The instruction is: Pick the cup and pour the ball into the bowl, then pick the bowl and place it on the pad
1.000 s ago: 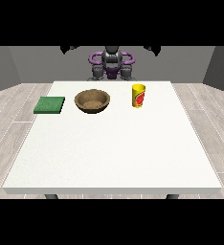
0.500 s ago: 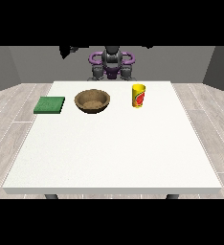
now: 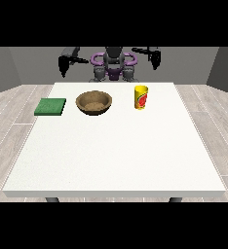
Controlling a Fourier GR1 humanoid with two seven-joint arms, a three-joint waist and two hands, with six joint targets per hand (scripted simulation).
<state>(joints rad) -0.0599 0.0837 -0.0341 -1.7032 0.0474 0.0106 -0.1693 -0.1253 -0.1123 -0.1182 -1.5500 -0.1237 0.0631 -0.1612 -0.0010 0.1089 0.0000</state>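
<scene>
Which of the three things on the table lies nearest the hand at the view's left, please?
The green pad. It lies at the table's left side, below that hand; the bowl and cup sit further right.

1 cup (image 3: 141,97), 1 bowl (image 3: 93,102), 1 pad (image 3: 50,106), 1 table (image 3: 116,151).

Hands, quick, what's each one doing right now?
Hand at the view's left: raised, holding nothing, fingers cannot be told.
Hand at the view's right: the same.

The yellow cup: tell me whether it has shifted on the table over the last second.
No. The yellow cup stands upright at the same spot, right of the wooden bowl, same gap as before.
</scene>
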